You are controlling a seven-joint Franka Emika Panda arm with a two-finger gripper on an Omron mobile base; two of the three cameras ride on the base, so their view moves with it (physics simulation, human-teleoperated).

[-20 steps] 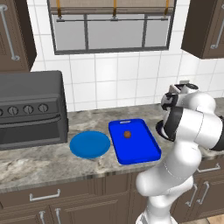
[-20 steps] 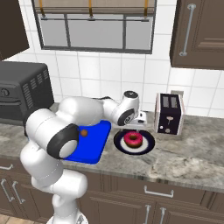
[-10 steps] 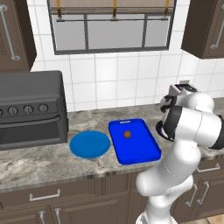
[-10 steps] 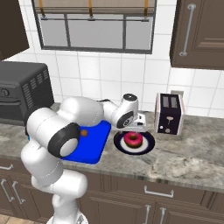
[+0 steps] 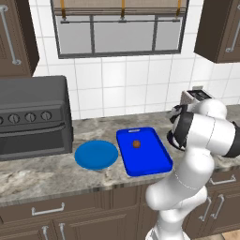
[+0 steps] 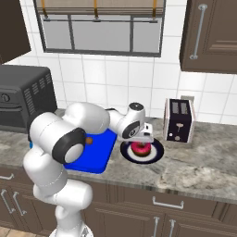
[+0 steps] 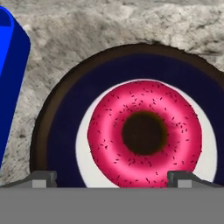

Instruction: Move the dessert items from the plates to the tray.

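Grey stone counter [image 6: 194, 171] runs in front of you, with dark cabinet fronts below it. Nearest on it, from the right base view, you have the bright blue tray [image 5: 143, 152] with the small brown ball [image 5: 136, 144] lying in its middle. To the tray's left sits the round blue plate [image 5: 96, 154], bare. On the tray's other side, your gripper [image 6: 147, 138] hangs just above the pink donut [image 7: 144, 133], its fingertips [image 7: 43, 177] spread wide on either side of the ring and holding nothing. That donut rests centred on the dark-rimmed white plate [image 7: 61, 127]. Farther back you see the toaster [image 6: 178, 120], the dark oven [image 5: 33, 117], then the tiled wall and window.
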